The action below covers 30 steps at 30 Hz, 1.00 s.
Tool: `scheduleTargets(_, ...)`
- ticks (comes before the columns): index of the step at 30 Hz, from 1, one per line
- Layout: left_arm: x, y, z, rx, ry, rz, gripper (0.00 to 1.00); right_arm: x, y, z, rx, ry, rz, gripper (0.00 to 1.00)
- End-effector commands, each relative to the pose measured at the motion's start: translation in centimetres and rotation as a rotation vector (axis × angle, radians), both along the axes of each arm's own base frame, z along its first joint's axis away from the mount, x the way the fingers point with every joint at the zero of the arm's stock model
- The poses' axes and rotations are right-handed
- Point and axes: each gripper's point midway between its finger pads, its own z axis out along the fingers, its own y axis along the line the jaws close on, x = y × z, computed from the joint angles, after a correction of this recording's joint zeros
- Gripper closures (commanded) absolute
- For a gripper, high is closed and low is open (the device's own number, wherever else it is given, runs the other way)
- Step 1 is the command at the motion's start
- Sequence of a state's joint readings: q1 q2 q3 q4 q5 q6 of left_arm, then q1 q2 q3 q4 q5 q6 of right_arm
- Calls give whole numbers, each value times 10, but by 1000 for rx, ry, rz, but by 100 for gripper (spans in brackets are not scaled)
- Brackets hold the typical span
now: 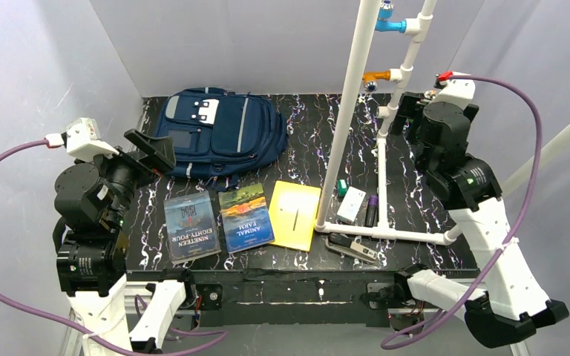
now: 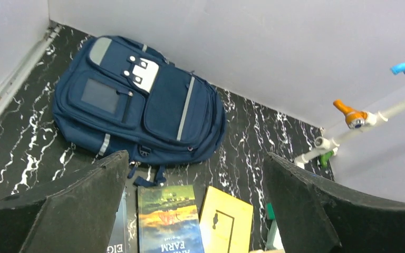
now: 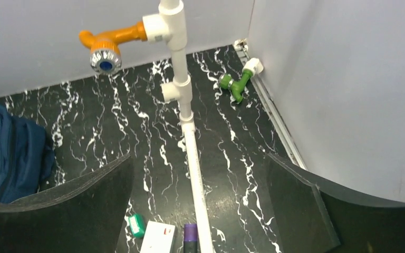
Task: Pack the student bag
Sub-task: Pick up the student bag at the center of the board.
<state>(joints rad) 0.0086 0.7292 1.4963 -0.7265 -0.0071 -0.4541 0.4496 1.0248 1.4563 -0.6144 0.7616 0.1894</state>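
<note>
Left claw [image 2: 196,158] gapes wide and empty, student bag [image 2: 137,105] lying ahead of it, apart

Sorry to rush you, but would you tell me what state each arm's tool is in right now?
The left tool is open, holding nothing.
The right tool is open, holding nothing.

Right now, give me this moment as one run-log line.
left jaws: open, empty | right jaws: open, empty | student bag: back left, untouched | Animal Farm book, yellow notebook: in front of bag, unpacked
</note>
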Motion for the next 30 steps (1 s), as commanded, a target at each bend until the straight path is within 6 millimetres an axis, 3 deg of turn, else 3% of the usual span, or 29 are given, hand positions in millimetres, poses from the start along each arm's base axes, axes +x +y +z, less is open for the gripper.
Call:
scheduleTargets(1,-7,-18,-13,-40,62,-92,1,14,19,-16,-16,59,78,0)
scheduleTargets(7,-4,-37,-60,-108,196,-188,1,49,47,-73,-44,220,171,0)
scheduleTargets(13,-8,-58,-99,-154,362,-302,1,73,90,-116,212,329,352,0)
scheduleTargets(20,-22,-72,-156,-246,502,-352,1,101,170,-183,512,477,684,0)
scheduleTargets(23,-22,-80,-181,-302,569,-378,1,112,197,-199,531,507,754,0)
scheduleTargets(26,-19,-87,-197,-354,624,-409,1,120,216,-203,567,483,773,0)
scheduleTargets(30,-14,-93,-216,-408,662,-416,1,132,251,-229,582,531,806,0)
